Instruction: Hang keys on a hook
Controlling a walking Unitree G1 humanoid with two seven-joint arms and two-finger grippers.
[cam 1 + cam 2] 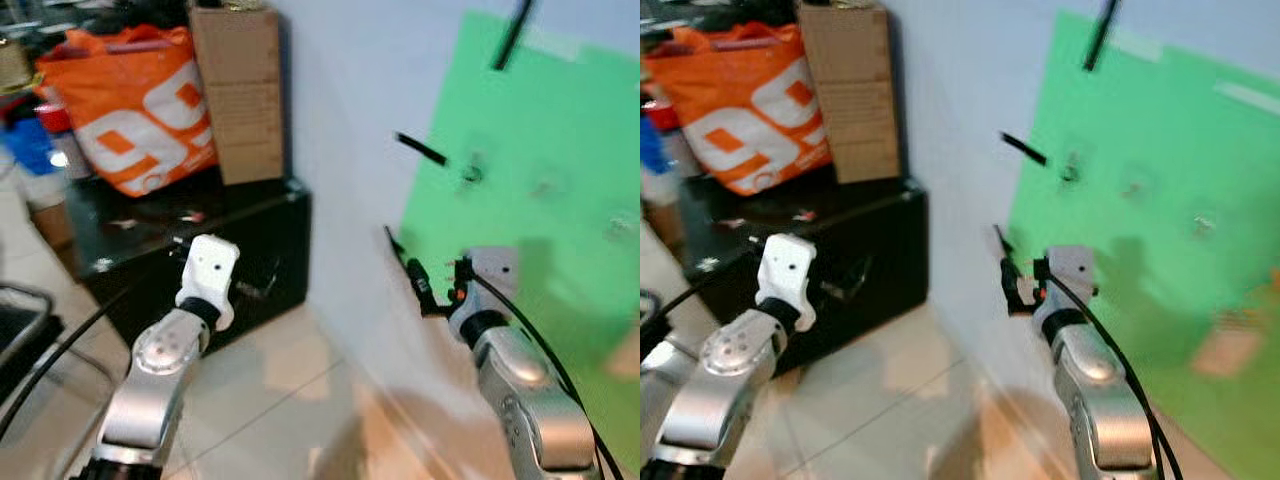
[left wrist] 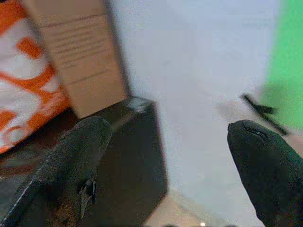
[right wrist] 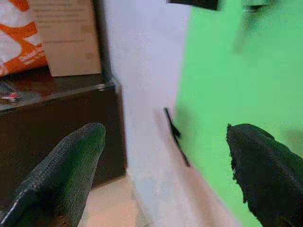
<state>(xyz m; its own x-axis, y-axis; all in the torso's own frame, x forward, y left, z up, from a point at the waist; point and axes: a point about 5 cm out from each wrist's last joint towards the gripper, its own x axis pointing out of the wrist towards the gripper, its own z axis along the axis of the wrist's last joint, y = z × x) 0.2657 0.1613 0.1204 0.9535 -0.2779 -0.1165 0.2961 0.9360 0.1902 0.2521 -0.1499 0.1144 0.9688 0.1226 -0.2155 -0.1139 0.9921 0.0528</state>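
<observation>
Both my arms are raised in front of me, bent at the elbow. My left gripper (image 2: 165, 156) points to 12 o'clock, toward the black cabinet (image 1: 250, 240); its two fingers stand wide apart and hold nothing. My right gripper (image 3: 165, 161) is at 2 o'clock, close to the white wall (image 1: 340, 120) and the edge of the green board (image 1: 540, 180); its fingers are also spread wide and empty. I cannot make out any keys. Farther, at 1 o'clock, small hooks (image 1: 470, 172) sit on the green board. At 11 o'clock an orange bag (image 1: 130, 110) with white marks and a cardboard box (image 1: 238, 90) stand on the cabinet; the box print is too blurred to read.
</observation>
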